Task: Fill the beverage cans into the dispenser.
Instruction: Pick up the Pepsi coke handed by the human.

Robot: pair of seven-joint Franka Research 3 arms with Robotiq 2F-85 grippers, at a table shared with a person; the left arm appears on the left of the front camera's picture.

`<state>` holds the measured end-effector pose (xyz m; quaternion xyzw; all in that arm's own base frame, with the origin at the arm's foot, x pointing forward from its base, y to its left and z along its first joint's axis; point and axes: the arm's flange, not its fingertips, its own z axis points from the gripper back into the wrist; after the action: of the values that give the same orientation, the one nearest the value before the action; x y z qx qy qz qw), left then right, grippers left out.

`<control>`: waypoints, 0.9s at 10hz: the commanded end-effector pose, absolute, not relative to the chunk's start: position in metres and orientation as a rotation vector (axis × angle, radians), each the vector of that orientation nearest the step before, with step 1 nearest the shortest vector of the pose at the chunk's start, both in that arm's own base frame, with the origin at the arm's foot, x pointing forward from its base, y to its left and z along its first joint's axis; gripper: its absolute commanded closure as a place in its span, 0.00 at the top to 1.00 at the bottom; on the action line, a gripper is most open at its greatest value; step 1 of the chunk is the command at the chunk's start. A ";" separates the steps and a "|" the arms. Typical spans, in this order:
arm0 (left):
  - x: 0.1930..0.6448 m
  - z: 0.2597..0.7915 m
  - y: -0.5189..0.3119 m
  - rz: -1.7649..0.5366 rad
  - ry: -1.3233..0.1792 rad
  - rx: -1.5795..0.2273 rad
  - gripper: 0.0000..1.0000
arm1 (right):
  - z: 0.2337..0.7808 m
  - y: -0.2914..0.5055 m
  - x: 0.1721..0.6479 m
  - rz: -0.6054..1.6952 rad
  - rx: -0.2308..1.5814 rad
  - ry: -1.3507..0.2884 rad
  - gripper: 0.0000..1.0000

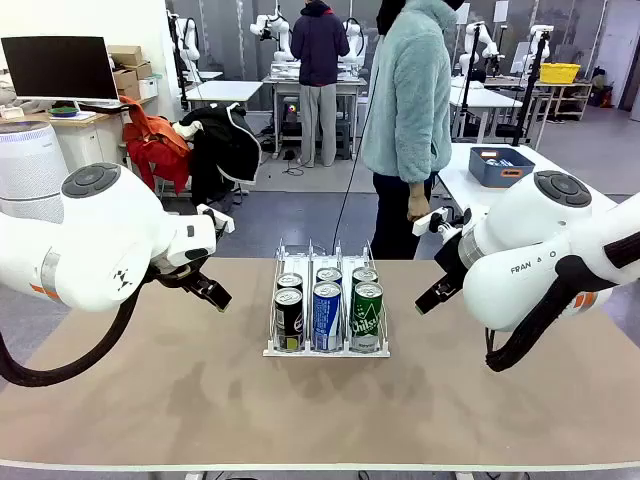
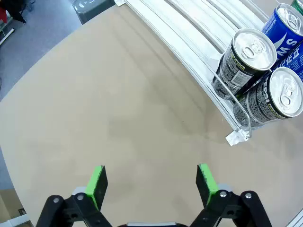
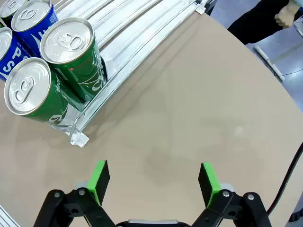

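The clear three-lane dispenser [image 1: 327, 349] sits mid-table with two cans in each lane: black cans [image 1: 289, 318] left, blue cans [image 1: 327, 316] middle, green cans [image 1: 367, 316] right. My left gripper [image 1: 208, 290] hovers left of the rack, open and empty; its wrist view shows its green pads [image 2: 98, 183] over bare table, with the black cans [image 2: 245, 62] and the rack's edge [image 2: 236, 137] at upper right. My right gripper [image 1: 436, 293] hangs right of the rack, open and empty; its wrist view shows the green cans [image 3: 71, 52] at upper left.
A person in a pale fleece jacket [image 1: 407, 90] stands at the table's far side, one hand [image 1: 417, 205] hanging down. A dark blue bin [image 1: 499, 165] rests on another table behind. The tan tabletop [image 1: 150, 380] spreads wide on both sides of the rack.
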<state>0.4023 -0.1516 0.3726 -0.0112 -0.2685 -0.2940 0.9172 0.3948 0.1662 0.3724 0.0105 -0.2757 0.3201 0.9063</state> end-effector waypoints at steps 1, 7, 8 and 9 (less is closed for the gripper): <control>0.402 0.373 -0.152 -0.605 -0.552 -0.023 1.00 | 0.372 0.166 0.395 0.661 0.022 -0.569 1.00; 0.402 0.373 -0.152 -0.605 -0.552 -0.023 1.00 | 0.372 0.166 0.395 0.661 0.022 -0.569 1.00; 0.402 0.373 -0.152 -0.605 -0.552 -0.023 1.00 | 0.372 0.166 0.395 0.661 0.022 -0.569 1.00; 0.402 0.373 -0.152 -0.605 -0.552 -0.023 1.00 | 0.372 0.166 0.395 0.661 0.022 -0.569 1.00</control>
<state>0.4019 -0.1528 0.3726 -0.0112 -0.2685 -0.2954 0.9168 0.3948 0.1663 0.3724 0.0103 -0.2758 0.3204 0.9062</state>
